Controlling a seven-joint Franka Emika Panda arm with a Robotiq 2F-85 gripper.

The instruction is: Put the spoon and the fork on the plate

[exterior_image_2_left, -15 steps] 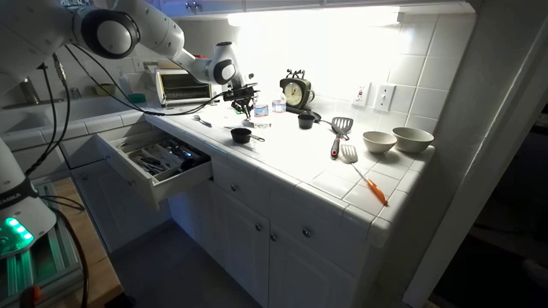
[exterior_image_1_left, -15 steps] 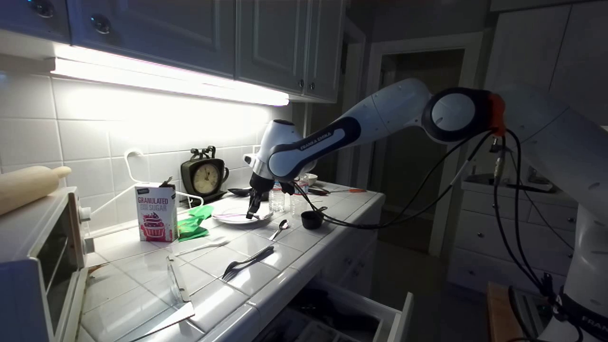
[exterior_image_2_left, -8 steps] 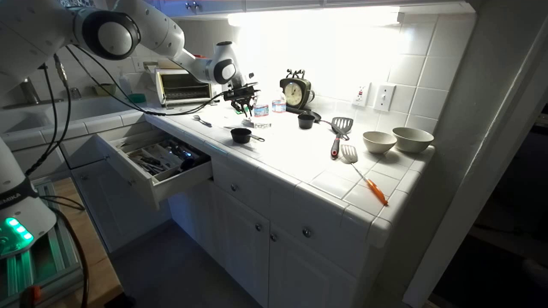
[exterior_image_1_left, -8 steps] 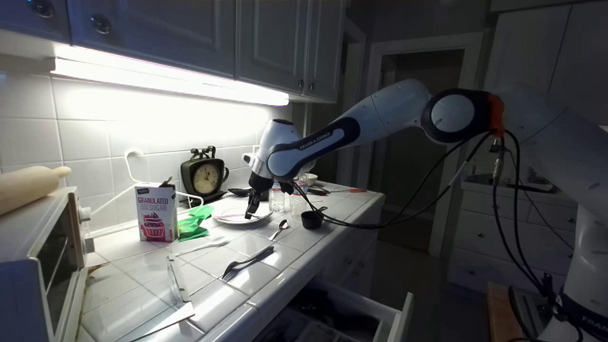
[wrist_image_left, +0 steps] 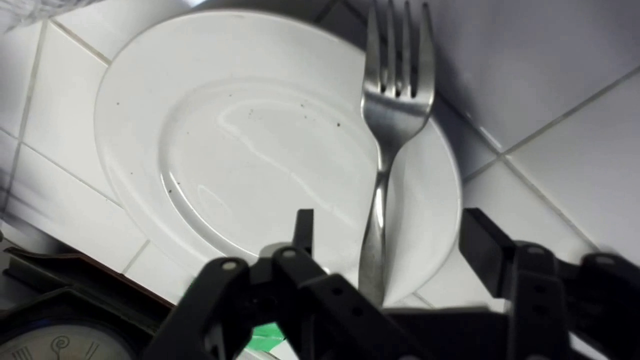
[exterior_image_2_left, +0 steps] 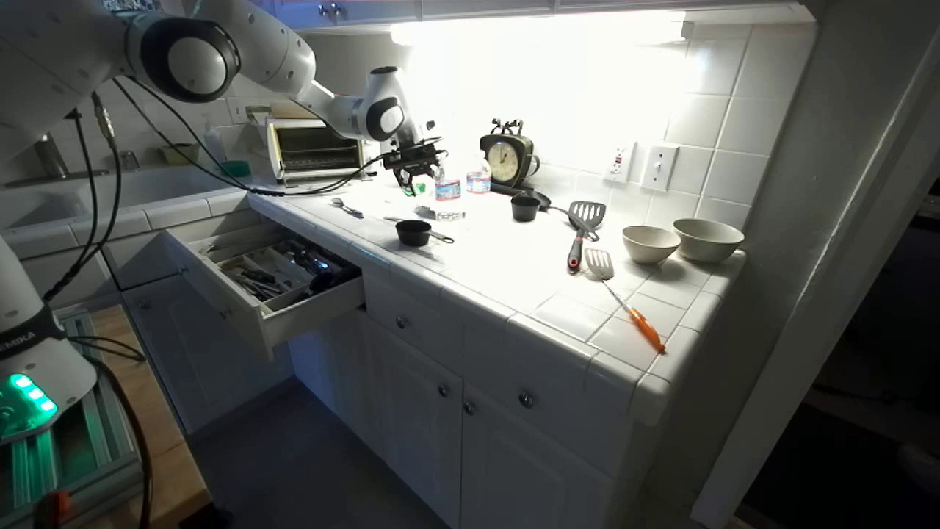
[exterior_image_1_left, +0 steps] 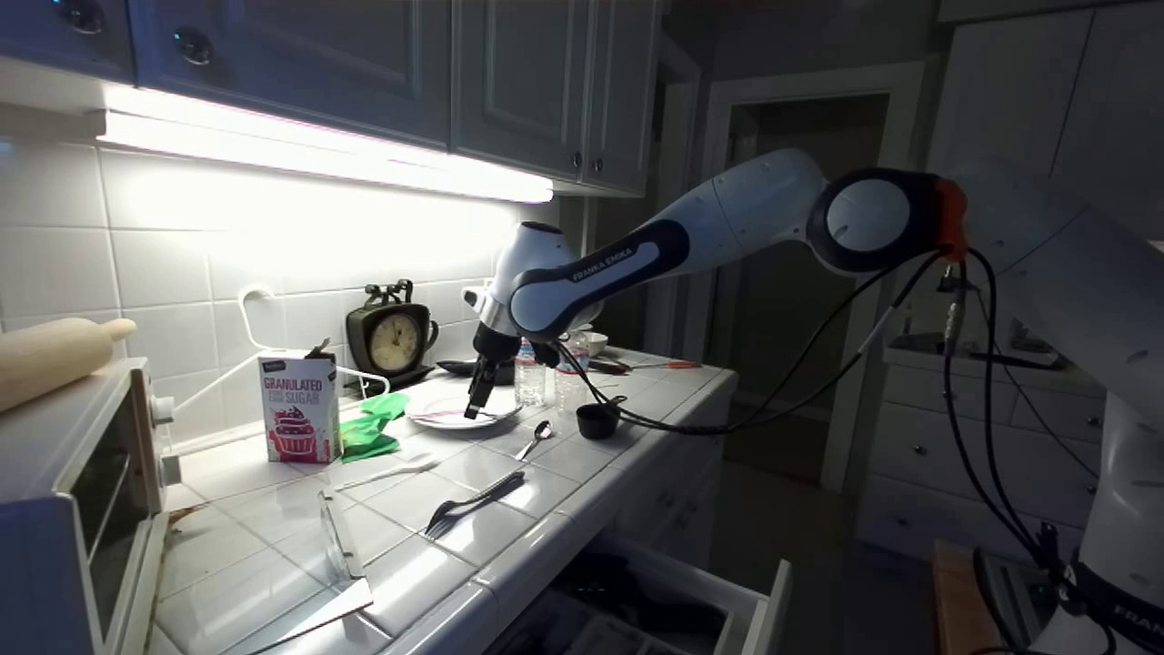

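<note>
Gripper [wrist_image_left: 389, 225] spread wide above the plate [wrist_image_left: 260, 150] — its two fingers stand apart, one each side of the fork [wrist_image_left: 386, 156] handle, clear of it on both sides. Fork lies across one side of the plate, tines poking out past the rim; tip of the handle runs in among the gripper parts, so can't see all of it. Spoon [exterior_image_1_left: 541, 430] is on the tiled counter [exterior_image_1_left: 568, 468], off the plate but near it, with a black measuring cup [exterior_image_1_left: 597, 421] just beside. Second fork [exterior_image_1_left: 500, 486] also on the counter, further from the plate, closer to the front edge. Pale utensil [exterior_image_1_left: 414, 465] lies between that fork and the sugar box [exterior_image_1_left: 300, 414], which stands upright; green cloth or bag, can't tell which, next to the box. Clock [exterior_image_1_left: 396, 344] upright near the back wall, clear bottles [exterior_image_1_left: 530, 382] behind the plate. In an exterior view, a drawer [exterior_image_2_left: 316, 312] is pulled out below the counter, cutlery inside; two bowls [exterior_image_2_left: 650, 246] sit side by side near the counter's end — slotted spatula [exterior_image_2_left: 587, 213] and orange-handled turner [exterior_image_2_left: 646, 328] lying near them. Toaster oven [exterior_image_2_left: 316, 163] near the sink corner.
</note>
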